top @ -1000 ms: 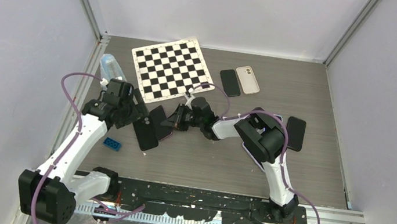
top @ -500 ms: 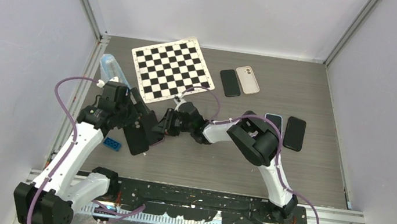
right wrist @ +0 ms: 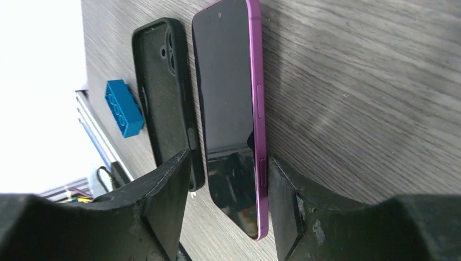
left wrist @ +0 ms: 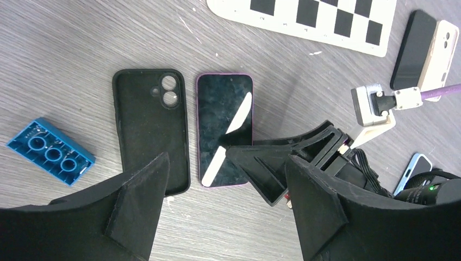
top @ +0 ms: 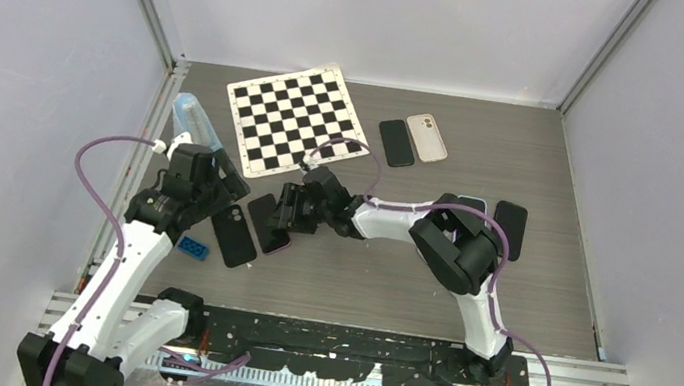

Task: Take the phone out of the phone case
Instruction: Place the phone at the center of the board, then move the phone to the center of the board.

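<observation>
We see the purple phone (left wrist: 224, 128) lying beside its black case (left wrist: 149, 128), not in it. Our left fingers (left wrist: 136, 201) and right fingers (right wrist: 163, 190) are apart.

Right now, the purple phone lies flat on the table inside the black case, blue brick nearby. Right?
Not inside: the phone lies flat on the table beside the empty case, blue brick nearby. The left wrist view shows it.
</observation>
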### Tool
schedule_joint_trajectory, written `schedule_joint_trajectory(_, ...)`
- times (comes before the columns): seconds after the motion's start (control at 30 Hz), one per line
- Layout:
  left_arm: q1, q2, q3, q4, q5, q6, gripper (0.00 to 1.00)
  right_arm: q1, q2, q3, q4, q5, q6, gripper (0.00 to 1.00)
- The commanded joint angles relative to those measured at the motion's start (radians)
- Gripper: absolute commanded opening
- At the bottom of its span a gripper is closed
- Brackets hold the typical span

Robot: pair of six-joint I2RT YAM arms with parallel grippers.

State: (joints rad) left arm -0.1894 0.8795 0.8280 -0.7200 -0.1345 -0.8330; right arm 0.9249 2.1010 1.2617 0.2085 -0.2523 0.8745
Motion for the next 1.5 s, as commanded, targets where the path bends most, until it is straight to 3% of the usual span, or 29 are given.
schedule_joint_trajectory(0.0, 0.005, -0.051, 0.008, 0.003, -0.091, -0.030, 0.81, 0.025, -0.032, 0.083, -0.294, 0.042, -0.155, 0.59)
schedule_joint_trajectory(0.13, 0.004, -0.072, 0.005, 0.019, -0.089, -0.034, 0.81, 0.047, -0.019, 0.157, -0.390, 0.069, -0.223, 0.58)
schedule_joint_trajectory(0.47, 0.004, -0.063, 0.011, 0.037, -0.039, -0.013, 0.82, 0.015, -0.089, 0.119, -0.378, 0.108, -0.244, 0.59)
schedule_joint_trajectory(0.6, 0.005, -0.048, 0.008, 0.082, 0.013, 0.027, 0.82, -0.047, -0.250, 0.001, -0.397, 0.170, -0.266, 0.61)
schedule_joint_trajectory(0.73, 0.004, -0.030, 0.005, 0.153, 0.075, 0.079, 0.83, -0.113, -0.423, -0.114, -0.489, 0.331, -0.311, 0.63)
schedule_joint_trajectory(1.03, 0.004, 0.002, -0.006, 0.243, 0.114, 0.156, 0.85, -0.387, -0.784, -0.376, -0.702, 0.656, -0.163, 0.55)
schedule_joint_trajectory(1.23, 0.005, -0.008, -0.038, 0.274, 0.100, 0.165, 0.86, -0.611, -0.968, -0.500, -0.779, 0.650, -0.085, 0.73)
schedule_joint_trajectory(1.47, 0.005, 0.032, -0.042, 0.290, 0.079, 0.152, 0.86, -0.807, -1.045, -0.584, -0.787, 0.578, 0.002, 0.75)
